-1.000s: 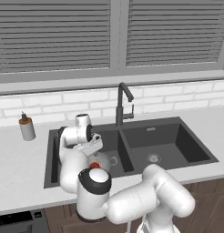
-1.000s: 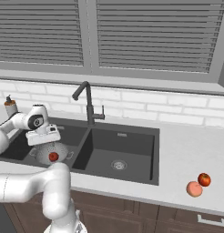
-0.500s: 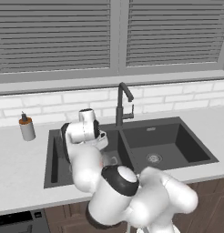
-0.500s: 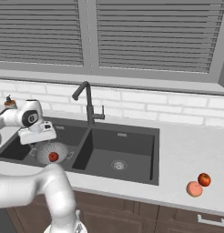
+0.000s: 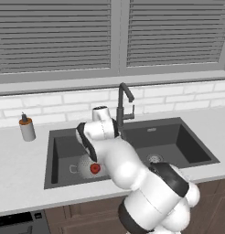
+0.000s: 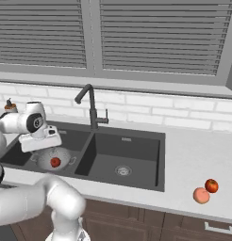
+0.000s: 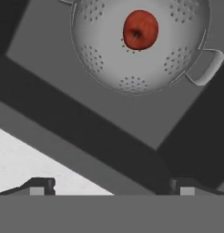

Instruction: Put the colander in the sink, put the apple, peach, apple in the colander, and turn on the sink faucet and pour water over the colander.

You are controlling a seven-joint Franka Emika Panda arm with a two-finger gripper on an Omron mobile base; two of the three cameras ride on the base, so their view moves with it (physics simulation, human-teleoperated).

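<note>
**Empty hand lifted over the left basin, one apple in the colander**

The arm bends over the left basin of the sink, its wrist above the colander. The gripper has its fingers spread wide, with nothing between them.

In the hand view the colander lies at 12 o'clock on the basin floor, a red apple inside it and one loop handle at 2 o'clock. In the right base view the colander sits at 5 o'clock from the hand.

The sink faucet rises behind the divider. The peach and a second apple lie touching on the counter, at 4 o'clock from the sink.

Against a second ago, the hand has risen; the fruits have not moved.
</note>
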